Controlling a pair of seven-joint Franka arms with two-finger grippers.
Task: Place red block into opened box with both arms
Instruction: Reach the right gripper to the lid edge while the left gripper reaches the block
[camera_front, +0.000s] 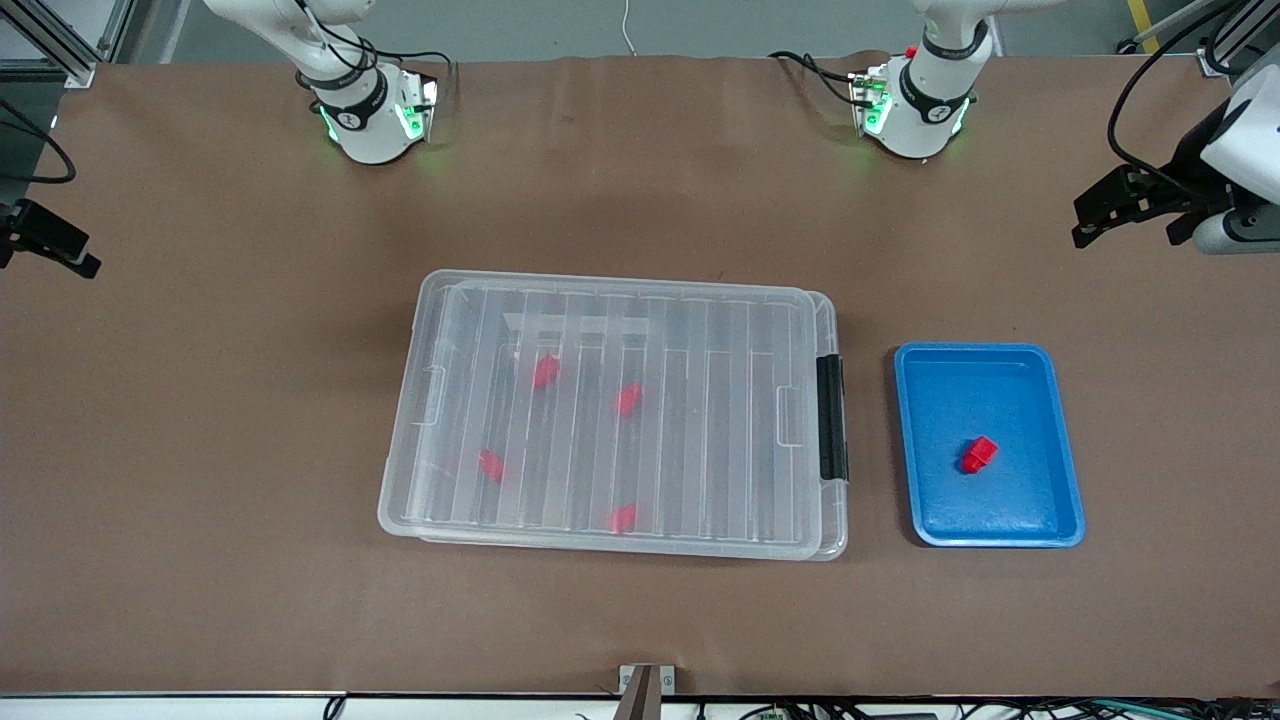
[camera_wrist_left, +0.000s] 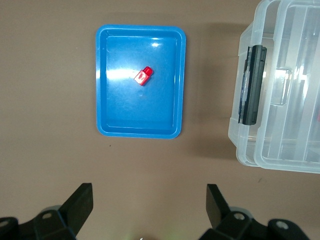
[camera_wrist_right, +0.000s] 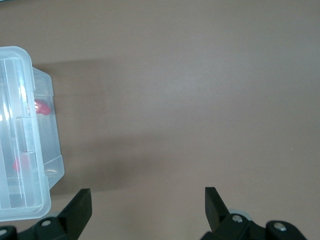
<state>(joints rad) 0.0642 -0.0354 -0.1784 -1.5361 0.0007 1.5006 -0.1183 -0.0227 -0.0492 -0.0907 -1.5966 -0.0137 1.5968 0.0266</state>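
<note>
One red block (camera_front: 980, 454) (camera_wrist_left: 143, 76) lies in the blue tray (camera_front: 1066, 470) (camera_wrist_left: 101, 80), beside the box at the left arm's end. The clear box (camera_front: 430, 300) (camera_wrist_left: 280, 100) (camera_wrist_right: 30, 150) sits mid-table with its ribbed lid lying on it. Its black latch (camera_front: 831, 415) (camera_wrist_left: 250, 85) faces the tray. Through the lid I see several more red blocks (camera_front: 545, 372). My left gripper (camera_front: 1095, 215) (camera_wrist_left: 150, 192) hangs open and empty over bare table at the left arm's end. My right gripper (camera_front: 50, 245) (camera_wrist_right: 148, 195) hangs open and empty over bare table at the right arm's end.
A brown mat (camera_front: 640, 620) covers the whole table. Both arm bases (camera_front: 375, 115) stand along the edge farthest from the front camera. A small bracket (camera_front: 645, 685) sits at the table's nearest edge.
</note>
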